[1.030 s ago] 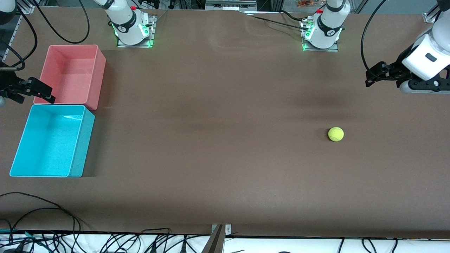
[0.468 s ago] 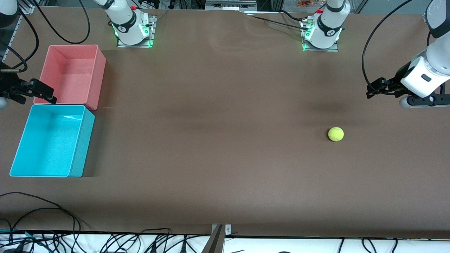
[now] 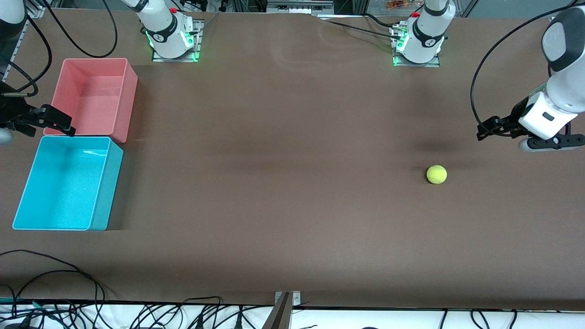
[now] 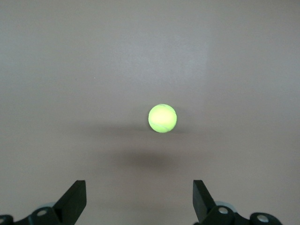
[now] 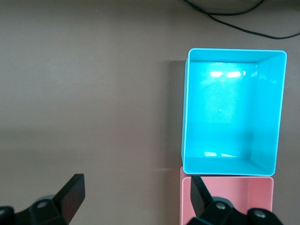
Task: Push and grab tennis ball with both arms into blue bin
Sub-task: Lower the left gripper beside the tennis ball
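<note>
The tennis ball (image 3: pixel 436 174) lies on the brown table toward the left arm's end; it also shows in the left wrist view (image 4: pixel 162 118), ahead of the fingers and apart from them. My left gripper (image 3: pixel 490 128) hangs open and empty over the table beside the ball, not touching it; its own view shows it too (image 4: pixel 139 202). The blue bin (image 3: pixel 64 183) stands empty at the right arm's end and shows in the right wrist view (image 5: pixel 233 112). My right gripper (image 3: pixel 55 122) is open and empty over the pink bin's corner beside the blue bin; its own view shows it too (image 5: pixel 136 197).
A pink bin (image 3: pixel 93 93) stands empty against the blue bin, farther from the front camera, and shows in the right wrist view (image 5: pixel 229 199). Both arm bases stand along the table's back edge. Cables lie along the front edge (image 3: pixel 55 274).
My left arm has lowered its gripper toward the table near the ball. The right gripper has barely shifted. The ball and bins have not moved.
</note>
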Robot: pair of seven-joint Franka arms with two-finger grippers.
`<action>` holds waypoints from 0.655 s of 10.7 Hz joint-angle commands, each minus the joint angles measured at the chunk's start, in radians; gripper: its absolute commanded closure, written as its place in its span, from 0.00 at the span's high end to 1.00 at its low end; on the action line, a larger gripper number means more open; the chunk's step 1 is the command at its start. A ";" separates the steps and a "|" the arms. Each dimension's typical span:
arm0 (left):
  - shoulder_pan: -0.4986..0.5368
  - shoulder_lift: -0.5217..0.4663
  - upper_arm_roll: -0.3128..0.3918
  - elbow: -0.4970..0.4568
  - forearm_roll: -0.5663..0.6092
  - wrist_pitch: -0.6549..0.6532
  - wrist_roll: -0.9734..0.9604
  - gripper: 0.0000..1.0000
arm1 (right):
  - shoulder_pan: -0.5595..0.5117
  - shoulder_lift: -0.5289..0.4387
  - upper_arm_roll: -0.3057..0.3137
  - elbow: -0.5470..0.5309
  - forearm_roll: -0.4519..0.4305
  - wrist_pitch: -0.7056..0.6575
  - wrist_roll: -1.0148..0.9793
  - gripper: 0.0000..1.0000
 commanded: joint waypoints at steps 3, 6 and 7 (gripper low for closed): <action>-0.001 -0.017 0.011 -0.187 0.026 0.224 0.019 1.00 | -0.002 0.022 -0.001 0.020 -0.008 -0.020 -0.045 1.00; -0.007 0.004 0.011 -0.256 0.026 0.366 0.019 1.00 | -0.002 0.025 -0.001 0.020 -0.008 -0.014 -0.048 1.00; -0.007 0.006 0.011 -0.282 0.026 0.398 0.019 1.00 | -0.004 0.025 -0.001 0.020 -0.008 -0.014 -0.047 1.00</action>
